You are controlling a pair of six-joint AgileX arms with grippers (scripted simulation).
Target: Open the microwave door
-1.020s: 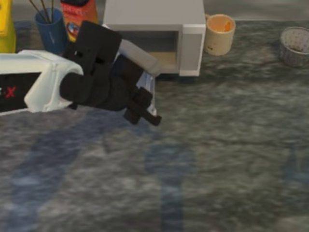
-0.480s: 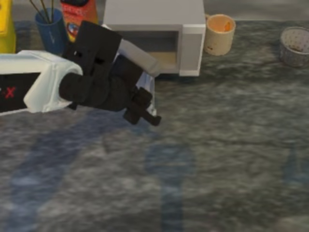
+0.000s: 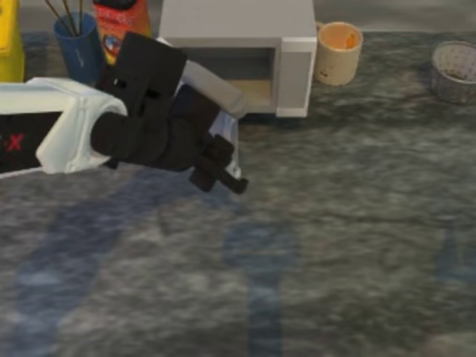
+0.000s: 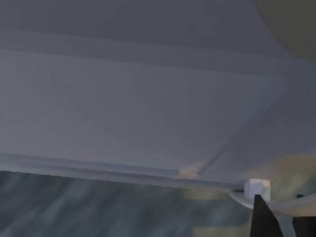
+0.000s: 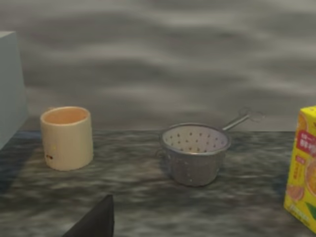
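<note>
Microwave [image 3: 236,30] — standing at the worktop's [image 3: 357,245] far edge, cavity exposed. Microwave door [image 3: 216,85] — swinging out leftward, its long free edge running toward the left claw [image 3: 221,172], which is pinching the handle there. Right arm — lying outside the top view.

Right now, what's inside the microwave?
The microwave door is swung open, held at its handle by the left gripper. The microwave shows a bare beige floor and nothing on it. The left part of the cavity is hidden by the door and arm.
</note>
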